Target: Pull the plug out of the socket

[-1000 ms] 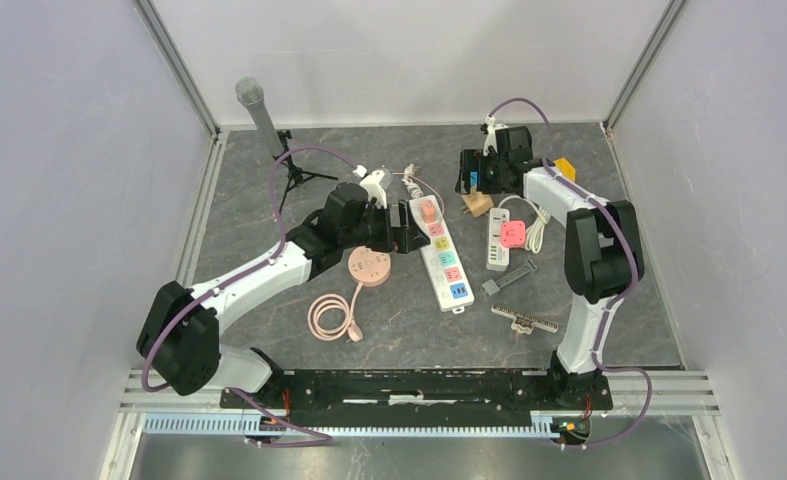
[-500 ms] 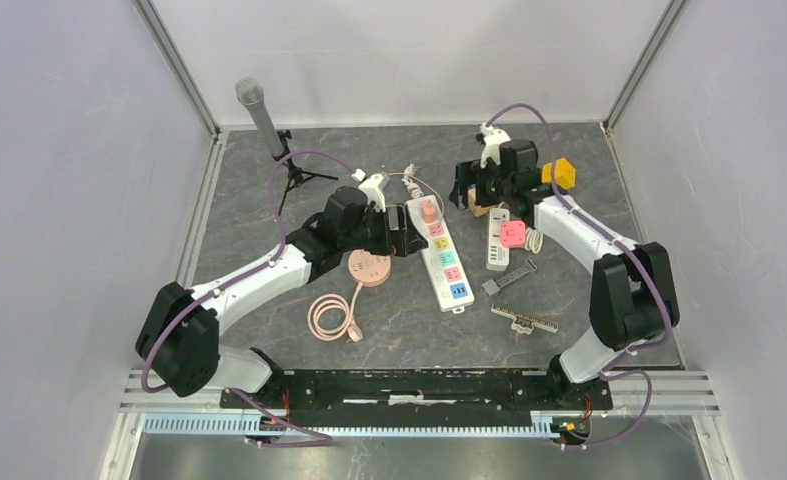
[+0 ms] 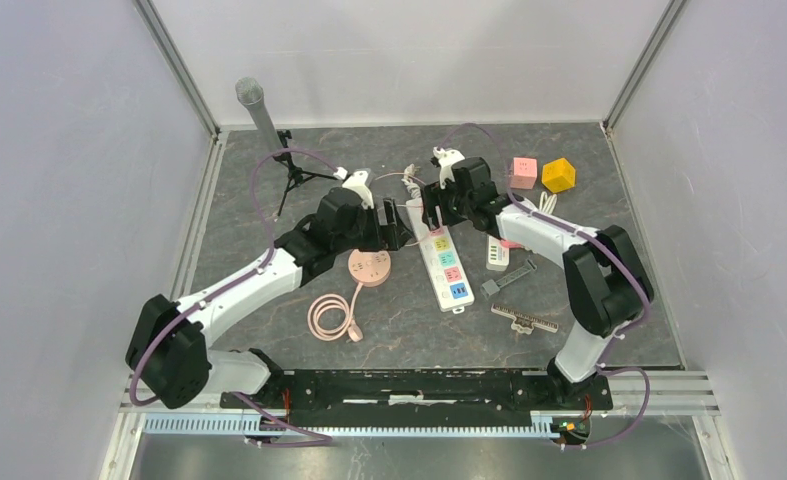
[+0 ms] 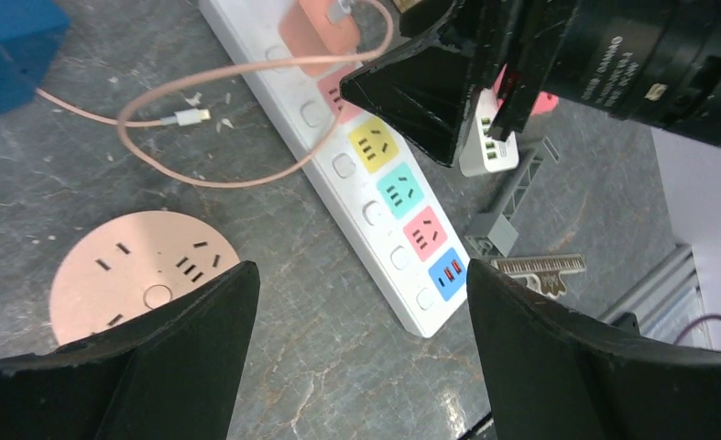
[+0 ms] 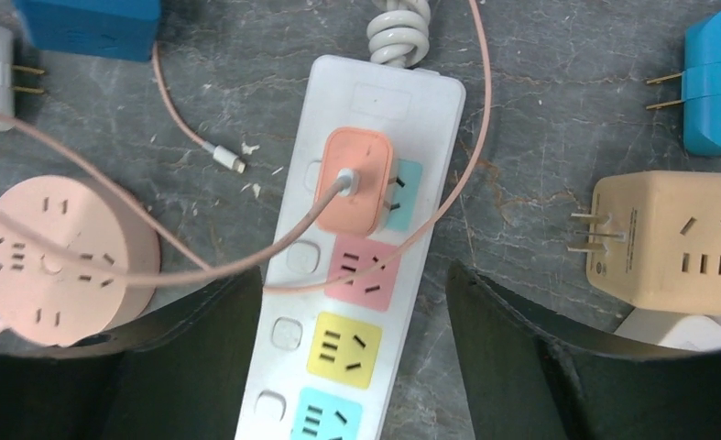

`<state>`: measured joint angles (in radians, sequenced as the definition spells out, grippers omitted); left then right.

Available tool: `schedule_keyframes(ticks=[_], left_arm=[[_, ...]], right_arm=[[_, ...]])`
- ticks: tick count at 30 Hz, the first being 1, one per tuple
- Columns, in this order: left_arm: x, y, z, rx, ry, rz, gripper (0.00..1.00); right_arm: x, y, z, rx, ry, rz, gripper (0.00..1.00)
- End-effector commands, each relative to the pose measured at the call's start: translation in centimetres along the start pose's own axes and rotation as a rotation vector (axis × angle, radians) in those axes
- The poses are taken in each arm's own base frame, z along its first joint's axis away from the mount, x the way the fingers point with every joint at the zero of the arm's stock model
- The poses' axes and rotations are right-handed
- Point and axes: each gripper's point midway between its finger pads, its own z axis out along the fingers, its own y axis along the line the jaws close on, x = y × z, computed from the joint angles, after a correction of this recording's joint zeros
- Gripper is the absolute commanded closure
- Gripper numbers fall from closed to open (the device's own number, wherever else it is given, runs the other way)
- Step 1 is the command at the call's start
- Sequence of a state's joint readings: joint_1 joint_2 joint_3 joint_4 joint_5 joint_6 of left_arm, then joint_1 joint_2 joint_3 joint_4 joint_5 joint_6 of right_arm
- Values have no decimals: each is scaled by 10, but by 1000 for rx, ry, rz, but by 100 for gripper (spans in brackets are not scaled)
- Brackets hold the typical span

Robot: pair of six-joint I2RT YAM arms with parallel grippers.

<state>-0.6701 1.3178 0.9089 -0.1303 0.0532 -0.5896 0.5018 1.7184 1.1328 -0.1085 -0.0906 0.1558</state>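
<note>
The white power strip (image 3: 443,264) with coloured sockets lies mid-table. An orange plug (image 5: 358,181) with a thin pink cable sits in its far socket and also shows in the left wrist view (image 4: 315,23). In the top view my right gripper hides it. My right gripper (image 5: 349,275) is open just above the strip, one finger on each side, its tips just short of the plug; it also shows in the top view (image 3: 432,203). My left gripper (image 4: 358,275) is open and empty, just left of the strip's far half (image 3: 394,222).
A round pink socket disc (image 3: 367,266) with a coiled cord lies left of the strip. A beige cube adapter (image 5: 677,243) and a blue adapter (image 5: 718,82) lie right of the plug. A microphone stand (image 3: 259,110), a pink cube (image 3: 523,171), a yellow block (image 3: 558,174), a small white strip (image 3: 496,252) and a comb (image 3: 524,319) are around.
My right arm has swung left from the back-right objects to over the far end of the power strip. My left gripper has drawn slightly back and left.
</note>
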Motion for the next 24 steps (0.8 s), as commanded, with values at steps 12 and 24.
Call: schedule_keyframes(ticks=[12,24], left_arm=[[-85,13,-29,-96,-153,-119,3],[-82,43,11,-168,45,-253,10]], right_arm=[[-37,12,39,63,-86,-22,42],[-8,10,25,93,-32,-37,87]])
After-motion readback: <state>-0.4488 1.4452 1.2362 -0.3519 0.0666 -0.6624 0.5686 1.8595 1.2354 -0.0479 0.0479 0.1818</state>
